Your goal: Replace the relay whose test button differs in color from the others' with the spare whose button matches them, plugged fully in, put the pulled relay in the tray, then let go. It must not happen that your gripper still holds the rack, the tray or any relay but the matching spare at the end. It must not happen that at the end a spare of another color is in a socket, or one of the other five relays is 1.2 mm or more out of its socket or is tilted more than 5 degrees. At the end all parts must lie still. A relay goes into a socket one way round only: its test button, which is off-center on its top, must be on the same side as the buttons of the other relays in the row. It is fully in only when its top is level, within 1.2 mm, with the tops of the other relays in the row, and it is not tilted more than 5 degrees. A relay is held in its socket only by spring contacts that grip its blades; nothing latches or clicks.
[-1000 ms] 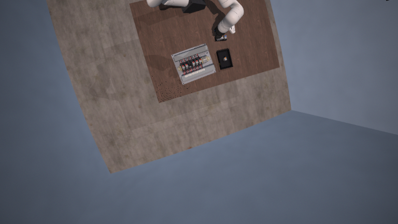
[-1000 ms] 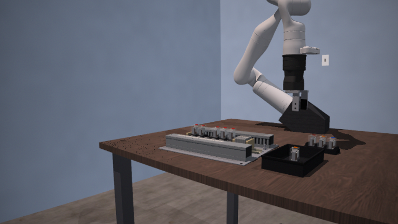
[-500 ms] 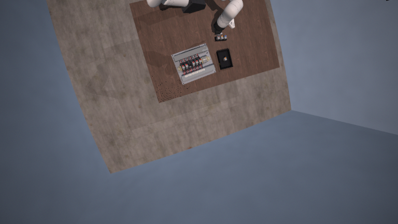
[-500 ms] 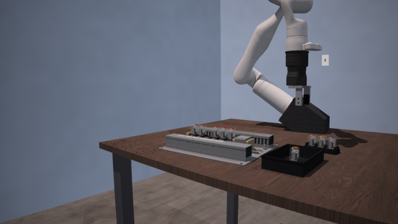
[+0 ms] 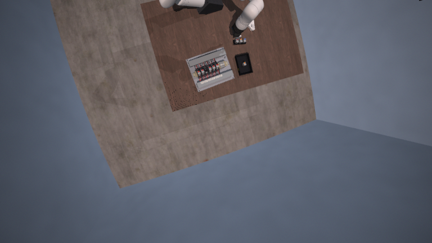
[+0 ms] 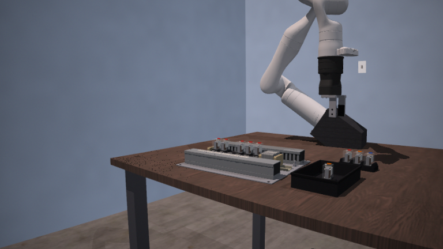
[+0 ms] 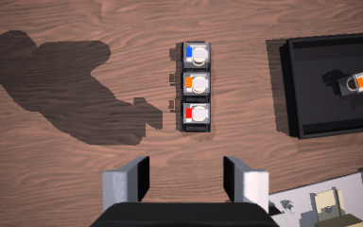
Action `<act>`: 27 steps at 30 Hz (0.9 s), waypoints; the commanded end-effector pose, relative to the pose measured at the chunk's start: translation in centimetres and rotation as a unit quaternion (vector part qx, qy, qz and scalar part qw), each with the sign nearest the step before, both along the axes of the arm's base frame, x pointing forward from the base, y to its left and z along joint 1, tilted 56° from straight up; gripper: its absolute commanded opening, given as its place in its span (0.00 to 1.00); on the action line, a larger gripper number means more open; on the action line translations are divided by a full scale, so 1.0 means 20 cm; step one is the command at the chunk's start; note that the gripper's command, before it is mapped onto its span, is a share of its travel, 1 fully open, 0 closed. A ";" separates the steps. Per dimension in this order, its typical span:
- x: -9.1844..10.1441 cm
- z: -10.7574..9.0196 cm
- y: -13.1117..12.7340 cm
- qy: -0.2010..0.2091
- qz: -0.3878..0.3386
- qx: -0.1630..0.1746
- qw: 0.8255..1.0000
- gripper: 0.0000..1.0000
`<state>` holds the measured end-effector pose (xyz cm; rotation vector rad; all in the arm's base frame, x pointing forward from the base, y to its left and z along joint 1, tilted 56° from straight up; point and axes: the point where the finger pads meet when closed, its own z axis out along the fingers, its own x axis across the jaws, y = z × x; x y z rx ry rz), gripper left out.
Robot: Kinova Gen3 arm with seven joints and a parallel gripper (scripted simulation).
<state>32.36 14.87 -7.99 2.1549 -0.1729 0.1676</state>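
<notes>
My gripper [image 6: 337, 116] [image 7: 186, 172] is open and empty, high above the table beside the spare rack [image 7: 196, 128] [image 6: 370, 168]. In the rack stand a red-button spare [image 7: 198, 113] [image 6: 348, 156], nearest my fingers in the wrist view, an orange-button spare [image 7: 198, 84] [image 6: 358, 158] and a blue-button spare [image 7: 198, 55] [image 6: 369, 159]. Their buttons are on the left in the wrist view. A relay with an orange button [image 6: 327, 172] [image 5: 244, 63] is in the black tray [image 6: 311, 183] [image 7: 292, 90]. The socket row holds several red-button relays [image 6: 241, 147] and has a gap [image 5: 206, 70] among them.
The grey panel [image 6: 240, 176] [image 5: 199, 88] carries the socket row between two raised wire ducts [image 6: 228, 161] [image 5: 207, 56]. The tray stands between panel and open table, with the rack close by. A panel corner shows at the lower right of the wrist view.
</notes>
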 end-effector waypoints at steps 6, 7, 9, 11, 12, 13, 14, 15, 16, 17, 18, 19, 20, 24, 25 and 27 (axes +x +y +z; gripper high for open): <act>0.01 -0.01 0.01 -0.001 0.000 0.002 1.000 1.00; 0.01 -0.01 0.01 -0.001 -0.001 0.002 1.000 1.00; 0.01 -0.01 0.01 -0.002 -0.001 0.003 1.000 1.00; 0.01 -0.01 0.01 -0.002 -0.002 0.003 1.000 1.00; 0.01 -0.01 0.01 -0.002 -0.002 0.004 1.000 1.00; 0.01 -0.02 0.01 -0.002 -0.002 0.004 1.000 1.00; 0.01 -0.02 0.01 -0.003 -0.003 0.004 1.000 1.00; 0.01 -0.02 0.02 -0.003 -0.003 0.004 1.000 1.00; 0.02 -0.02 0.02 -0.003 -0.003 0.005 1.000 1.00; 0.02 -0.02 0.02 -0.003 -0.003 0.005 1.000 1.00; 0.02 -0.02 0.02 -0.003 -0.003 0.005 1.000 1.00; 0.02 -0.02 0.02 -0.003 -0.003 0.005 1.000 1.00; 0.02 -0.01 0.01 -0.001 0.001 0.003 1.000 1.00; 0.02 -0.01 0.01 -0.001 0.000 0.004 1.000 1.00; 0.02 -0.02 0.01 -0.002 0.000 0.004 1.000 1.00; 0.03 -0.02 0.01 -0.002 -0.001 0.004 1.000 1.00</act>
